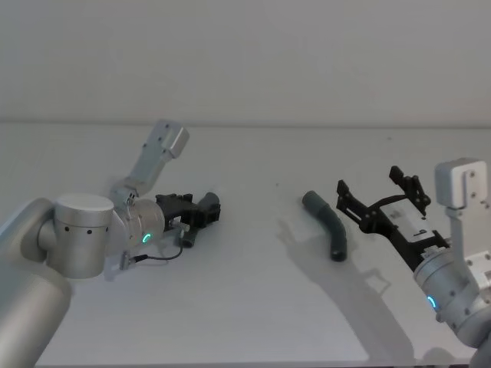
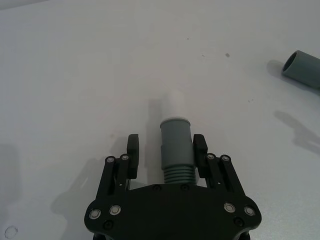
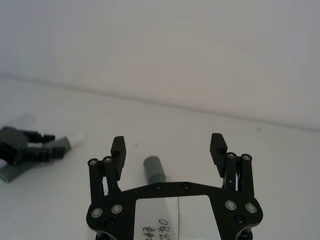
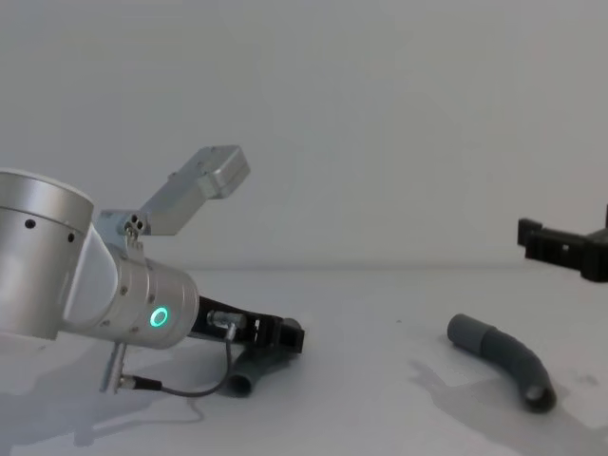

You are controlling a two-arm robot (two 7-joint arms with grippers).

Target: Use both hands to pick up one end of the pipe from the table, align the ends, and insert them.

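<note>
The left end effector (image 2: 166,142) straddled the short piece (image 2: 176,150) left of the worktop's (image 1: 253,307) middle, jaws apart with a gap on one side; centring before closing seemed wise. The right end effector (image 3: 168,144), spread wide, hung beside the curved piece (image 1: 328,222) toward the right edge.

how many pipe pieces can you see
2. The short piece is between the fingers of the left gripper; the curved piece lies free ahead of the right gripper.
</note>
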